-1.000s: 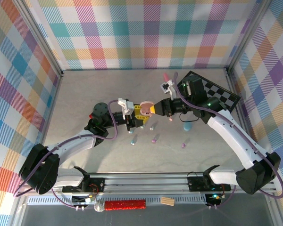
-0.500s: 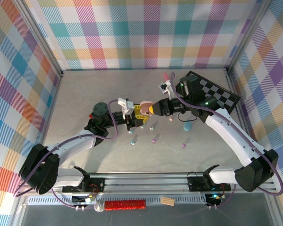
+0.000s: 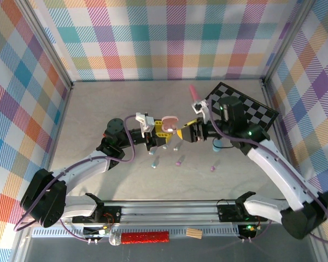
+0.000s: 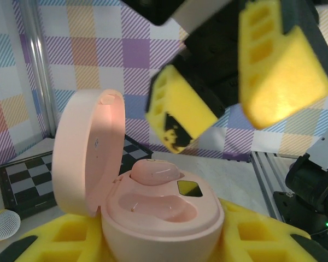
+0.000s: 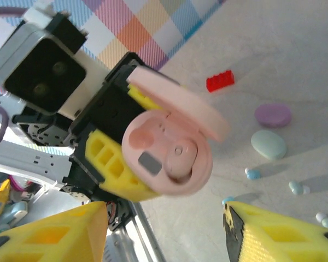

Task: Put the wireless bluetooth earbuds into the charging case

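One pink earbud (image 4: 154,173) is sitting in the open charging case (image 4: 164,218) at the overhead view's centre, appearing light, slick and best pinched across its body, the left hand (image 3: 164,131) clamping the case, the right hand (image 3: 185,132) hanging part-open, empty, just beside.

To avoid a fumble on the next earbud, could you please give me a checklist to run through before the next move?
1. Charging case clamped in the left hand: ok.
2. Lid swung open: ok.
3. Pink earbud seated in its well: ok.
4. Second well free for a bud: ok.
5. Right hand open, empty and apart from the case: ok.
6. A pink partner among the loose earbuds: cannot tell.
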You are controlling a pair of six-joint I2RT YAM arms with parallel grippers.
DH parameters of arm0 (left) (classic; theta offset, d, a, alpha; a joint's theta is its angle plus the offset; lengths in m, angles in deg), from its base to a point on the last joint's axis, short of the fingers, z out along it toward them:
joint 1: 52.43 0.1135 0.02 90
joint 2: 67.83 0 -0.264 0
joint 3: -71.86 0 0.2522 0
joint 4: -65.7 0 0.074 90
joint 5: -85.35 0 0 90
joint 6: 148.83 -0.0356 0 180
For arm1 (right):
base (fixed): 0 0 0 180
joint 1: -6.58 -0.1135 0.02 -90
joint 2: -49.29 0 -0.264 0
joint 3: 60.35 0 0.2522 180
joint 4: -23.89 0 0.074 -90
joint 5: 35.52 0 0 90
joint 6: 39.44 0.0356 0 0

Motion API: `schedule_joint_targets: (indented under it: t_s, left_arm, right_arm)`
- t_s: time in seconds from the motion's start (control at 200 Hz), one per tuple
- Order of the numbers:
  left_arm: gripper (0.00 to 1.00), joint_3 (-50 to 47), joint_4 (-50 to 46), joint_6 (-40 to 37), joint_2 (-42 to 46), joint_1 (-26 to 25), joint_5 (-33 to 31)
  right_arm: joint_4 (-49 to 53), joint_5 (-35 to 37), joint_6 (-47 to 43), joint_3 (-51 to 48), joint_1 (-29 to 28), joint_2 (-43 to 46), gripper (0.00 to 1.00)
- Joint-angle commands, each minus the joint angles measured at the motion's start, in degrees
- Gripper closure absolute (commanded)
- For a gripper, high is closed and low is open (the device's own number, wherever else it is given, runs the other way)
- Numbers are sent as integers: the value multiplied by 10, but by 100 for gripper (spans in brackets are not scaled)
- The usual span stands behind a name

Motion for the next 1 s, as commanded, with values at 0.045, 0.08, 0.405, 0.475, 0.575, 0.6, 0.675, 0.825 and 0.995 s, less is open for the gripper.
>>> schedule_joint_targets:
  t_s: [0.045, 0.08, 0.405, 0.475, 0.575, 0.6, 0.675, 0.825, 0.995]
  left_arm:
    - [63, -9, 27, 8, 14, 6, -10]
    - [63, -14, 37, 15, 15, 9, -11]
    - [63, -45, 84, 57, 40, 48, -4]
    - [63, -49, 80, 56, 52, 51, -8]
    - [63, -55, 80, 58, 69, 52, -8]
    - [63, -56, 79, 59, 71, 52, -8]
    - [62, -57, 78, 61, 76, 51, -8]
    - [62, -62, 86, 71, 84, 52, -6]
    - [62, -58, 86, 72, 80, 52, -3]
  right_arm:
    - [-141, 2, 4, -118, 28, 70, 40]
    - [-162, 9, 12, -143, 37, 81, 40]
    - [-85, 225, 109, -155, 93, -56, 43]
    - [-89, 233, 156, -147, 99, -111, 43]
    - [-145, 236, 221, -154, 100, -178, 43]
    - [-164, 234, 234, -157, 100, -193, 44]
    - [-208, 232, 270, -162, 100, -232, 44]
    - [-247, 226, 297, -162, 100, -289, 44]
    - [-272, 214, 310, -171, 100, -325, 44]
